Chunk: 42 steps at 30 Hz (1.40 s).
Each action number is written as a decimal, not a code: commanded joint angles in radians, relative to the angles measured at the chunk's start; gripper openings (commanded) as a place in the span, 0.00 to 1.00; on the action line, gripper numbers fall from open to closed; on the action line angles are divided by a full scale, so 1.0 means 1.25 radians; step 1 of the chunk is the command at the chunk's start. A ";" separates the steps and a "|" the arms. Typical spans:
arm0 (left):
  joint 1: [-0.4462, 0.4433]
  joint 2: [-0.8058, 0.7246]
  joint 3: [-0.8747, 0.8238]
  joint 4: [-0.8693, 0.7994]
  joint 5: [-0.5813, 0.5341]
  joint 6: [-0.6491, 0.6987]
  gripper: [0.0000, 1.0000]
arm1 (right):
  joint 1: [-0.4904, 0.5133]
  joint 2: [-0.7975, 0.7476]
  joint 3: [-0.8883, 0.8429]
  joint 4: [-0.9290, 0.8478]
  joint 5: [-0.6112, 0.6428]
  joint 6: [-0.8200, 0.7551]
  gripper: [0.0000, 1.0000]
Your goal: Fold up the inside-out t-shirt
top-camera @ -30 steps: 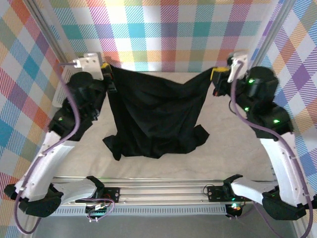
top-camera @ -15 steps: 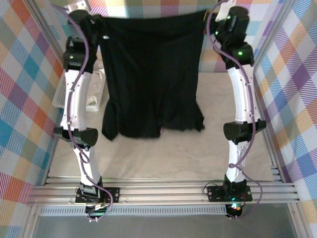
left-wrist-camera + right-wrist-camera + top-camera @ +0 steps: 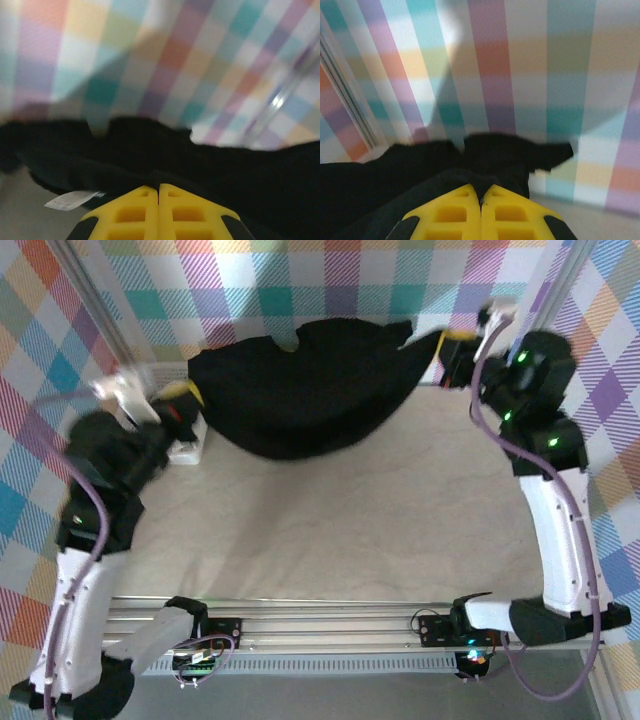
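Far side of table (image 3: 330, 530): t-shirt (image 3: 300, 390) strung across, just before back wall (image 3: 330, 285). Left gripper (image 3: 186, 398) at its left end, right gripper (image 3: 447, 343) at its right; middle sags between.

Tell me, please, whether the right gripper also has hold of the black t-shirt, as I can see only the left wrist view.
Observer: Yes, the right gripper is shut on the t-shirt, its yellow fingers pressed together over black fabric.
Operator: How does the t-shirt hang between the arms?
Observer: In the top view it sags in a bunched curve from the left gripper across to the right one, close to the checked back wall.
Operator: Is anything lying near it?
Observer: A white object sits on the table beside the left gripper; I cannot tell what it is.
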 commanded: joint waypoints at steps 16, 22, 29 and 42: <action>-0.436 0.074 -0.511 0.097 -0.323 0.043 0.74 | 0.002 0.009 -0.513 -0.042 -0.186 0.099 0.00; -0.541 0.385 -0.336 0.289 -0.198 0.186 0.86 | 0.001 -0.024 -0.413 -0.115 -0.206 0.106 0.00; -0.560 0.632 -0.160 0.329 -0.214 0.225 0.83 | 0.001 -0.039 -0.385 -0.140 -0.189 0.110 0.00; -0.466 0.553 -0.141 0.235 -0.096 0.140 0.00 | 0.106 -0.248 -0.670 0.147 0.172 0.022 0.92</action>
